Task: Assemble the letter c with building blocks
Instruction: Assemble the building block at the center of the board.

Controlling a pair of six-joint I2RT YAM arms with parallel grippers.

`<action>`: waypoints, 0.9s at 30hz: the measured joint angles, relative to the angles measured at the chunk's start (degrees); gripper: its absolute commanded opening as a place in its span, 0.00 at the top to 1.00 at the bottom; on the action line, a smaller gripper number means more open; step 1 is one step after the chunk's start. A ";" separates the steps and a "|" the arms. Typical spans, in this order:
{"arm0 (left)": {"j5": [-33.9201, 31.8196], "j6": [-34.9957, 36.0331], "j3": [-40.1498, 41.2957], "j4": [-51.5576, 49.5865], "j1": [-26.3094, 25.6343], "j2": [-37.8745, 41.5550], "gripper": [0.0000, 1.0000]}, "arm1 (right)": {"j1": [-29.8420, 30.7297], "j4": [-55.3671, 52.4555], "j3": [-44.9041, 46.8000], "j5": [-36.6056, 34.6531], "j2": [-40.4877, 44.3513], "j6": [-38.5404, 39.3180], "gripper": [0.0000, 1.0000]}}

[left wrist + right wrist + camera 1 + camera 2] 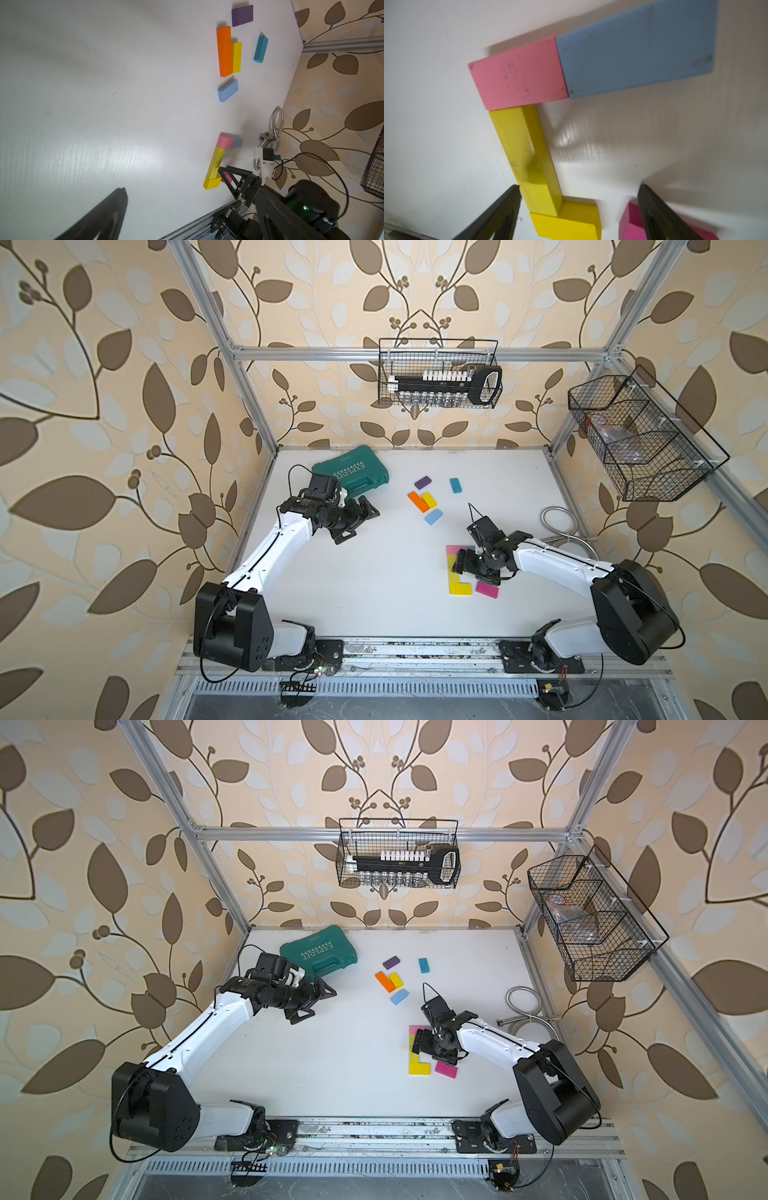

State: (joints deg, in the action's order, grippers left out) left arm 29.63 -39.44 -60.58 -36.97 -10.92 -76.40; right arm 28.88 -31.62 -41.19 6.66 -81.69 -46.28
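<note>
Low on the right of the table, building blocks form a partial shape. A pink block (519, 74) and a light blue block (633, 49) lie end to end. A long yellow block (527, 155) runs from the pink one to a flat yellow block (571, 222). A magenta block (487, 590) lies loose beside the flat yellow one. My right gripper (578, 187) hovers open over the shape's lower end, holding nothing, with one finger in front of the magenta block. Purple (423, 482), teal (455, 485), orange (417, 502), yellow (429, 500) and light blue (433, 516) blocks lie scattered farther back. My left gripper (360, 524) hangs open and empty at the left.
A green plastic case (351, 475) lies at the back left, just behind my left arm. A coiled metal hose (559, 522) sits at the table's right edge. Wire baskets hang on the back wall (440, 373) and the right wall (640, 435).
</note>
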 measured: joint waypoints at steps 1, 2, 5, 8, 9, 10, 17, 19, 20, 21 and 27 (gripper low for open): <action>0.00 0.00 0.00 0.00 0.00 0.00 0.01 | 0.09 0.02 0.02 0.00 0.00 -0.02 0.14; 0.00 0.00 0.00 0.00 0.00 0.00 0.01 | 0.24 0.09 0.02 0.00 0.02 -0.09 0.14; 0.00 -0.04 0.00 0.00 0.00 0.00 0.01 | 0.74 0.17 0.04 0.02 0.02 -0.20 0.14; 0.00 -0.13 0.00 0.00 0.00 0.00 0.01 | 1.05 0.20 0.07 0.02 0.02 -0.26 0.14; 0.00 -0.13 0.00 0.00 0.00 0.00 0.01 | 1.14 0.22 0.07 0.02 0.02 -0.35 0.14; 0.00 -0.13 0.00 0.00 0.00 0.00 0.01 | 1.18 0.22 0.07 0.02 0.02 -0.42 0.14; 0.00 -0.15 0.00 0.02 0.00 0.00 0.01 | 1.86 0.48 0.26 0.00 0.20 -0.81 0.14; 0.00 -0.15 0.00 0.09 0.00 0.00 0.01 | 2.14 0.55 0.28 0.00 0.22 -0.92 0.14; 0.00 -0.15 0.00 0.13 0.00 0.00 0.01 | 2.25 0.59 0.28 0.00 0.22 -1.03 0.14; 0.00 -0.15 0.00 0.15 0.00 0.00 0.01 | 2.36 0.63 0.31 0.00 0.22 -1.07 0.14; 0.00 -0.17 0.00 0.26 0.00 0.00 0.01 | 2.84 0.76 0.33 0.00 0.26 -1.46 0.14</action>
State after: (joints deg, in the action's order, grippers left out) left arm 29.63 -39.62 -60.58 -36.71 -10.92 -76.40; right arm 31.73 -30.85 -40.86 6.66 -81.43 -47.75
